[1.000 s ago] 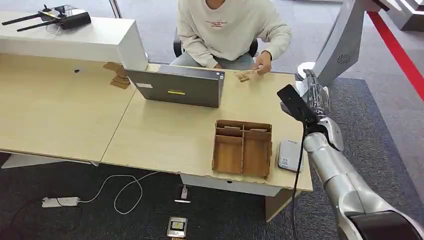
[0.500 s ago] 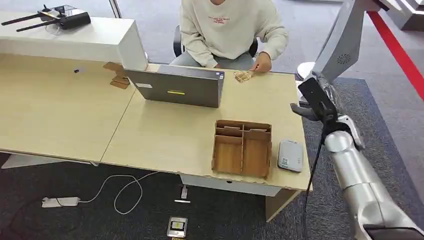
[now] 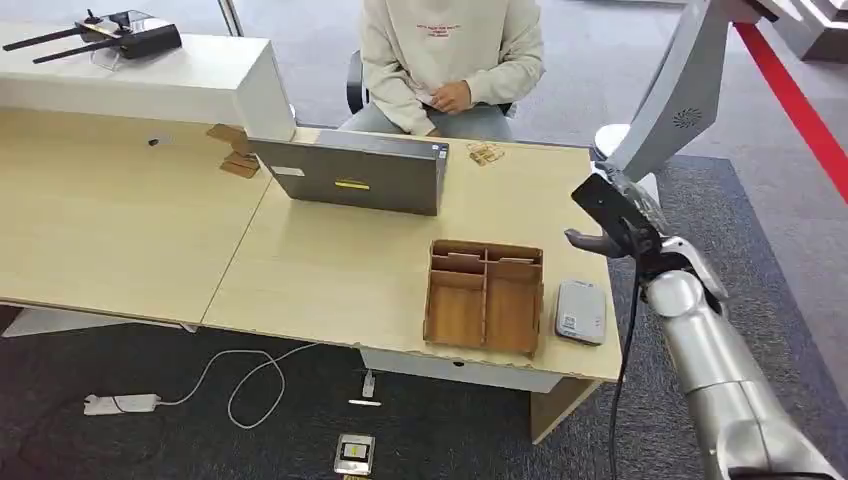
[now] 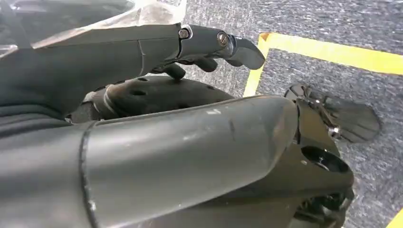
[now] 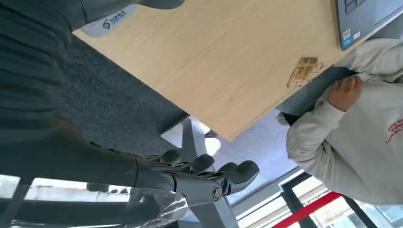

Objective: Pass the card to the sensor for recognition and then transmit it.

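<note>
A small brown card (image 3: 486,152) lies flat at the table's far edge, in front of the seated person; the right wrist view shows the card (image 5: 304,71) too. The grey-white sensor (image 3: 581,312) sits at the near right corner, next to the wooden tray (image 3: 485,296); a rounded edge of the sensor (image 5: 107,23) shows at the wrist. My right hand (image 3: 612,225) hovers just off the table's right edge, beyond the sensor, its fingers (image 5: 209,173) apart and holding nothing. My left hand (image 4: 214,42) hangs over the carpet with nothing in it.
A grey laptop (image 3: 355,172) stands at the middle of the table's far side. The person (image 3: 450,50) sits behind it with a hand (image 5: 344,92) drawn back near the body. A white raised counter (image 3: 180,75) with a remote controller is at the far left. A grey robot stand (image 3: 670,95) rises at the right.
The person set the card down on the table's far edge and pulled the hand back. My right hand swung right, off the table edge, then came back a little.
</note>
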Controlling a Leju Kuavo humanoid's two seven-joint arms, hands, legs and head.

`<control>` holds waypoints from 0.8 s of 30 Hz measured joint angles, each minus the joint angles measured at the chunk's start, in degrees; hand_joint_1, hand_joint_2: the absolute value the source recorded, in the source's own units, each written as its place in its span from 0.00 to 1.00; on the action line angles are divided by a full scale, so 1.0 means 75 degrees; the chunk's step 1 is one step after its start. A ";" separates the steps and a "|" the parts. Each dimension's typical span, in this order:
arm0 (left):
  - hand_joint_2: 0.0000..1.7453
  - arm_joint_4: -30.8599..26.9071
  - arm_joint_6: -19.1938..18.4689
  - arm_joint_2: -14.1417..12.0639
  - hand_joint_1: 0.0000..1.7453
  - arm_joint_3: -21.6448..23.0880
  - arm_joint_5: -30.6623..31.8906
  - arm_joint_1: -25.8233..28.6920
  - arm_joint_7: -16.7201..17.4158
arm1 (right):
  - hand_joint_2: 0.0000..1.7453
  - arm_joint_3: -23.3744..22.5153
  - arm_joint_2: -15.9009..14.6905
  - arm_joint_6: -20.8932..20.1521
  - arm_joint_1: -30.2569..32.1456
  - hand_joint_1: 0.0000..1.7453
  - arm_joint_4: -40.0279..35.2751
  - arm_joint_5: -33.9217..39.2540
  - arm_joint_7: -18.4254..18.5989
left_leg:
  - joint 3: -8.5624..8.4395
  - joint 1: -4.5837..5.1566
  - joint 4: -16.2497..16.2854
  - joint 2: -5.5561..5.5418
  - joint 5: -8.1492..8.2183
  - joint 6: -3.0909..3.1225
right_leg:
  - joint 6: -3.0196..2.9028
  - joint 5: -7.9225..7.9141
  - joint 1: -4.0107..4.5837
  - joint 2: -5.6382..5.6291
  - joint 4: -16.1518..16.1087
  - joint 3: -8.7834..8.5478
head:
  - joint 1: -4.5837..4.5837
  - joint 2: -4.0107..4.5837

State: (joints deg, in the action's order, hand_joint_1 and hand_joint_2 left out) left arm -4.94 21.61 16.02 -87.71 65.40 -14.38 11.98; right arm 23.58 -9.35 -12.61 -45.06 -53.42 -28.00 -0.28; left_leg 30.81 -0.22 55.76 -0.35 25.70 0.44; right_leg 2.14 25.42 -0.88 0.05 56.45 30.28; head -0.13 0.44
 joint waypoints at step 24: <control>0.00 0.0006 -0.0207 -0.0018 0.00 0.0000 0.0527 -0.0119 0.0099 | 1.00 0.0627 0.0344 -0.0120 0.0844 0.00 -0.0461 -0.1172 0.0032 | 0.0003 -0.0001 -0.0002 -0.0001 0.0001 0.0000 | 0.0000 0.0001 0.0000 0.0000 -0.0001 0.0000 | 0.0000 0.0000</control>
State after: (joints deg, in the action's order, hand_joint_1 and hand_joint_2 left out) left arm -4.90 20.06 15.89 -87.71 69.35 -15.27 12.72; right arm 28.28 -6.78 -13.51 -38.73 -56.87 -36.78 -0.04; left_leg 30.83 -0.22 55.75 -0.36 25.70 0.44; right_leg 2.14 25.43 -0.88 0.05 56.44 30.28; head -0.13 0.44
